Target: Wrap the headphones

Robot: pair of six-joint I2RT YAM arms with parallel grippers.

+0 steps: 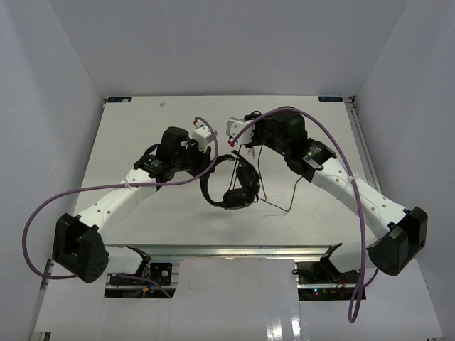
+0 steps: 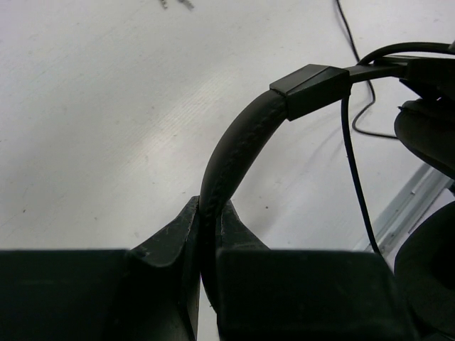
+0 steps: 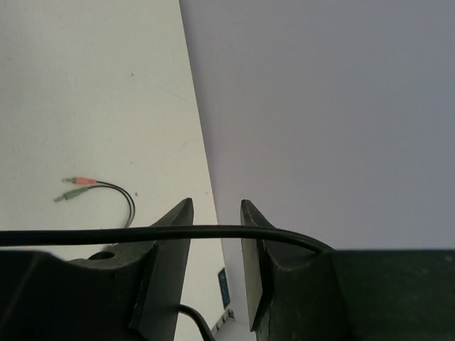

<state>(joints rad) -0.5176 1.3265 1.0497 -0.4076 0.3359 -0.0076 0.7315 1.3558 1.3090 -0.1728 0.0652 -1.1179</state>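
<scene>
The black headphones [image 1: 231, 183] hang over the middle of the table, with both earcups [image 1: 236, 197] low. My left gripper [image 1: 207, 158] is shut on the padded headband [image 2: 234, 142], which arcs up from between its fingers to the slider block [image 2: 311, 90]. An earcup [image 2: 426, 135] shows at the right edge of the left wrist view. My right gripper [image 1: 239, 135] is behind the headphones with its jaws apart. The thin cord [image 3: 213, 231] lies across both fingers [image 3: 170, 234], and it is not pinched. The cord [image 1: 261, 181] drops to the table. Its pink and green plugs [image 3: 75, 188] dangle just below my right gripper.
Thick purple arm cables loop at the left [image 1: 35, 213] and over the right arm [image 1: 334, 142]. The table [image 1: 142, 128] is white, walled on three sides. A metal rail [image 1: 359, 142] runs along its right edge. Small specks [image 1: 162, 104] lie near the back left.
</scene>
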